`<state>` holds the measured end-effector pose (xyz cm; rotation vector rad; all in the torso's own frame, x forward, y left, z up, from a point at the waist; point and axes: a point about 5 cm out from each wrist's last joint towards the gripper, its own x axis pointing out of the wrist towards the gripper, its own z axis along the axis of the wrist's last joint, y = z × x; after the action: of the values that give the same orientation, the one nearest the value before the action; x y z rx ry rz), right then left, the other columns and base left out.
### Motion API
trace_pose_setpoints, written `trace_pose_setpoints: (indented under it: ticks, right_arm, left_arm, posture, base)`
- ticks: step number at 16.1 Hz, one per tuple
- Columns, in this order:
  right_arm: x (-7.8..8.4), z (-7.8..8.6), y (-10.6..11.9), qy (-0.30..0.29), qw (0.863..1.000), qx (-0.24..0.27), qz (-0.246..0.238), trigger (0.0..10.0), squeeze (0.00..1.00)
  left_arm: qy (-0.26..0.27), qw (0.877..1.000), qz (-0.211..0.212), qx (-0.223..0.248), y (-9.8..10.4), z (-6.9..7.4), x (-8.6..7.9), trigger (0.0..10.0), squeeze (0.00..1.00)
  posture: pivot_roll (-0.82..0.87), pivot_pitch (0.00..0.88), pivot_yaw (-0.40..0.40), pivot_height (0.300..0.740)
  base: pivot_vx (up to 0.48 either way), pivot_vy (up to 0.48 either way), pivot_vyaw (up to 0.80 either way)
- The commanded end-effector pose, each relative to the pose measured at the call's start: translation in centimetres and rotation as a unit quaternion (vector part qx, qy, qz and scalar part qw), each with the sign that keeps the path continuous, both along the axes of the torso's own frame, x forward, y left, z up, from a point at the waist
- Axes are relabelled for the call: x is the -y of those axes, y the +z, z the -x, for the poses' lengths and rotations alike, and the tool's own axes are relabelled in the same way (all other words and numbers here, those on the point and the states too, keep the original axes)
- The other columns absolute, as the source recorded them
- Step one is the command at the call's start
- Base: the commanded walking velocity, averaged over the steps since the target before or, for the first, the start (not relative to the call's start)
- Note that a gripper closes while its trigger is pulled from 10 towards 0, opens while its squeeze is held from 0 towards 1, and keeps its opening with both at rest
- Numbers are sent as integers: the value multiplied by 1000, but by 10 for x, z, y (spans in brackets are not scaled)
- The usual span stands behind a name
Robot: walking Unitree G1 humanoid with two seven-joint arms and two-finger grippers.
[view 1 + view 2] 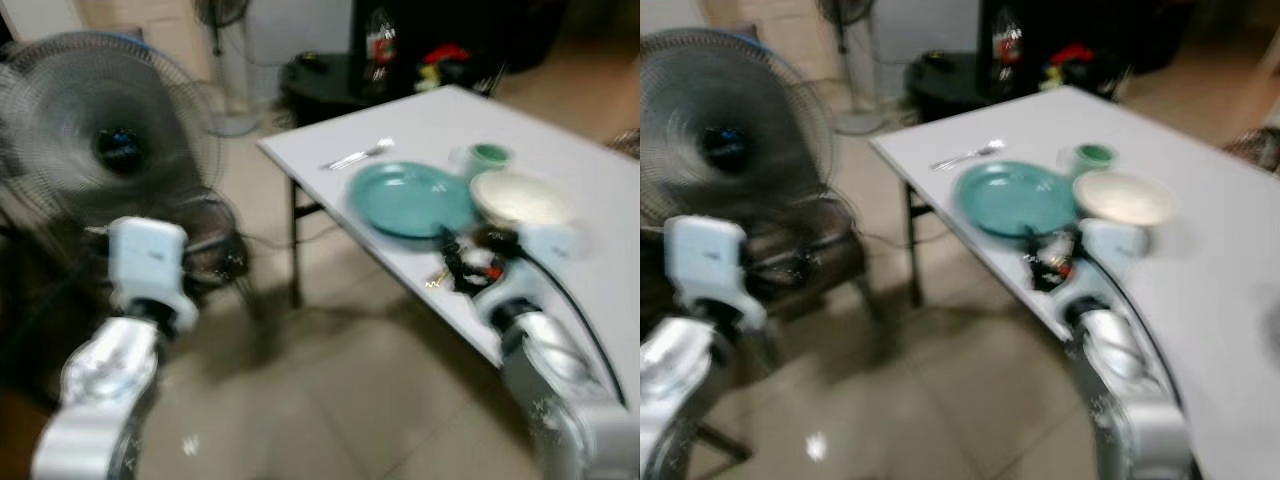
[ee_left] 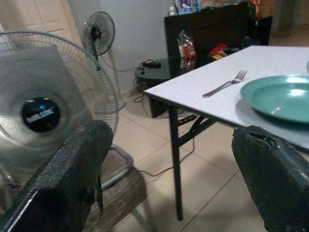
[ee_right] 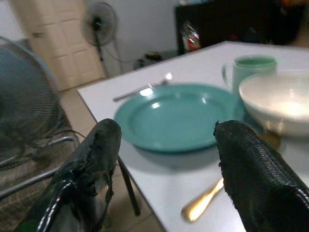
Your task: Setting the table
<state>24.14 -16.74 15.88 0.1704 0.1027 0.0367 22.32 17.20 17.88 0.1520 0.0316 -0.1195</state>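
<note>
White desk (image 1: 560,160): teal plate (image 3: 176,116) was set near its edge, fork (image 2: 224,85) beyond, green mug (image 3: 248,70) and cream bowl (image 3: 280,101) beside. Right gripper (image 3: 166,164) was held before the plate, jaws wide, empty; left gripper (image 2: 169,183) likewise, off the desk.

A white folding table (image 2: 207,82) on black legs stood over the tiled floor (image 1: 340,400) and carried a silver fork (image 2: 225,84), a teal plate (image 3: 176,116), a green mug (image 3: 251,70), a cream bowl (image 3: 277,101) and a golden utensil handle (image 3: 200,205) near its edge.
</note>
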Motion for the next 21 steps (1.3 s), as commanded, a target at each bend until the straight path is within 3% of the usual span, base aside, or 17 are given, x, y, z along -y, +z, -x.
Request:
trace_pose_setpoints:
  ticks: [1, 2, 3, 6, 10, 18, 21]
  right_arm:
    - [-4, -3, 4, 4, 1000, 10, -25, 10000, 0]
    - [5, -7, 4, -55, 998, 29, 4, 10000, 0]
    - [6, -7, 2, -66, 998, 22, 5, 10000, 0]
    - [-9, -2, -2, 51, 996, -1, -68, 10000, 0]
    - [-26, 1, 0, 117, 992, 1, -44, 10000, 0]
    - [-29, -4, 0, 133, 989, 1, -61, 10000, 0]
    - [-32, -6, -1, 134, 989, -2, -66, 10000, 0]
  left_arm:
    - [7, 1000, -9, 7, 4, 0, -5, 10000, 0]
    - [7, 1000, -10, 8, 5, 0, -7, 10000, 0]
    - [7, 1000, -11, 8, 5, -1, -7, 10000, 0]
    - [3, 1000, -11, 8, 5, 0, -6, 10000, 0]
    - [-2, 1000, -8, 6, 3, 0, -2, 10000, 0]
    - [-3, 1000, -17, 11, 6, -3, -4, 10000, 0]
    - [2, 1000, -18, 13, 7, -3, -6, 10000, 0]
  posture:
    - [64, 0, 20, 740]
    - [68, 0, 21, 740]
    - [67, 0, 21, 740]
    - [72, 0, 20, 740]
    - [76, 0, 9, 740]
    - [90, 0, 12, 740]
    - [95, 0, 13, 740]
  base:
    - [0, 428, 0]
    - [0, 431, 0]
    - [0, 428, 0]
    - [0, 426, 0]
    - [0, 428, 369]
    - [0, 431, 800]
    - [0, 112, 800]
